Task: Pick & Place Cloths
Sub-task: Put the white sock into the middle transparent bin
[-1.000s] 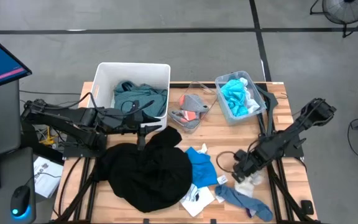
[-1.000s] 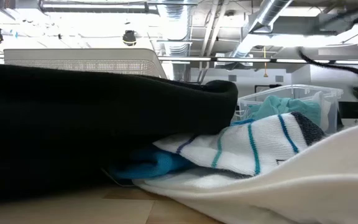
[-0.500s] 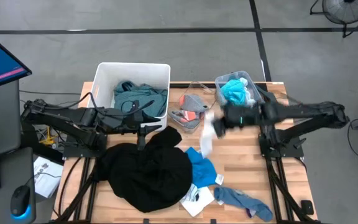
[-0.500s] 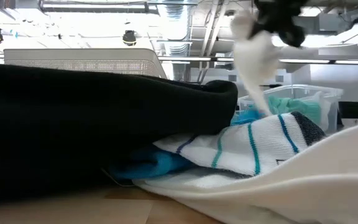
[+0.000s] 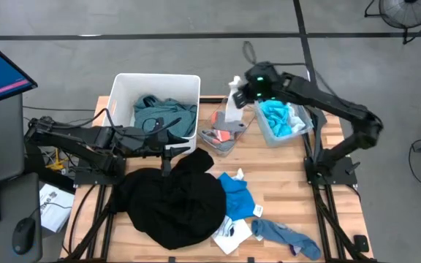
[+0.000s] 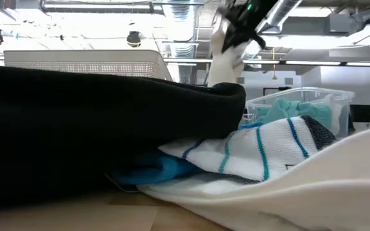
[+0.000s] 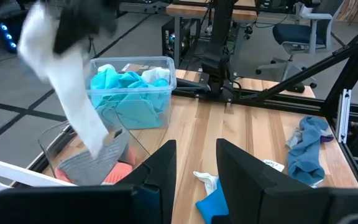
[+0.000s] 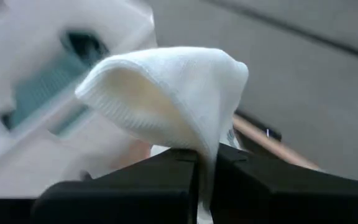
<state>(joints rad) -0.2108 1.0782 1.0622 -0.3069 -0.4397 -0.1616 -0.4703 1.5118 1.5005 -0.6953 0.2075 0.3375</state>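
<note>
A white sock (image 5: 234, 104) hangs in the air from the right gripper (image 5: 244, 90), whose fingers are pressed together on its top end. Its long axis runs up and down, the free end drooping toward the small clear bin (image 5: 223, 131) near the table's far edge. In the left wrist view the sock's tip (image 7: 73, 106) reaches down to the grey cloth (image 7: 95, 167) lying in that bin; whether they touch I cannot tell. Just right of it, a second clear bin (image 5: 302, 130) holds bright cyan cloth (image 5: 278, 115) with some white pieces. To the left, the white bin (image 5: 119, 91) holds a teal-green shirt (image 5: 163, 113).

The bare wood between the clear bins and the front pile is open. Nearer the front edge lie a large black garment (image 5: 170, 201), a blue cloth (image 5: 236, 193), a white piece (image 5: 232, 232) and a grey-blue sock (image 5: 283, 235).

The left gripper (image 5: 168, 139) waits beside the white bin, above the black garment's far edge, its fingers (image 7: 163, 171) slightly apart with nothing between them.
</note>
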